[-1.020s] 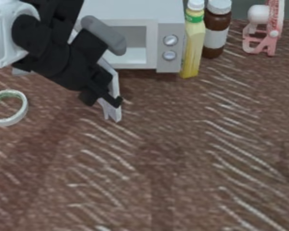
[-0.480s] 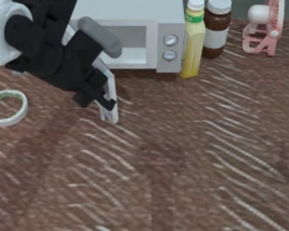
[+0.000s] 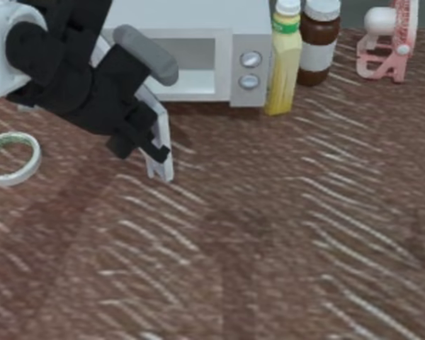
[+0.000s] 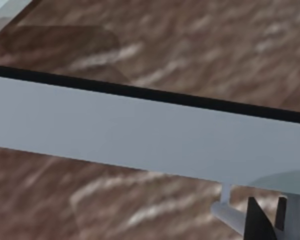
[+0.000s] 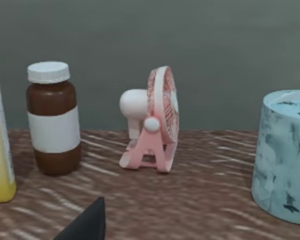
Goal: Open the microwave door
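While the left gripper pinches the free edge of the microwave door, already swung wide from the microwave at the table's back left, I think opening is almost done; letting go seems next. The brown streaky table has plenty of room

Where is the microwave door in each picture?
Top view: the microwave door swings out toward the table's front, at upper left, beside the left pincer.
Left wrist view: the door is the wide pale band across the middle.
Right wrist view: not in it.
Shared landmark: the brown striped table shows in all three.
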Tool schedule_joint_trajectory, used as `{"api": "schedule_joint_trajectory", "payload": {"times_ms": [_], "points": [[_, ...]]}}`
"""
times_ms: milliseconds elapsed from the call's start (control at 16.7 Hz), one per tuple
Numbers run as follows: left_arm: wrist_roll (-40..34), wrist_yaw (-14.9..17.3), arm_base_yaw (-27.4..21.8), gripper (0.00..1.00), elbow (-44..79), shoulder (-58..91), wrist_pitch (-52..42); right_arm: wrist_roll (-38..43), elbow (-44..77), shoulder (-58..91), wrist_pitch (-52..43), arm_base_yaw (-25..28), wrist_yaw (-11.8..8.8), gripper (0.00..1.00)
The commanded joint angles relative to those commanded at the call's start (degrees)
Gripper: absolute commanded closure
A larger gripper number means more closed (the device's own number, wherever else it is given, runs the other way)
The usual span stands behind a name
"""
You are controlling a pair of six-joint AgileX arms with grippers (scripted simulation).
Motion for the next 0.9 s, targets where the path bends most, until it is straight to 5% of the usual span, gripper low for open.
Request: {"api": "schedule_joint_trajectory", "payload": {"times_ms": [900], "points": [[3.35, 1.81, 1.26, 1.00, -0.29, -0.41, -0.97, 0.00, 0.00, 0.00, 0.00, 0.00, 0.00, 0.00]]}}
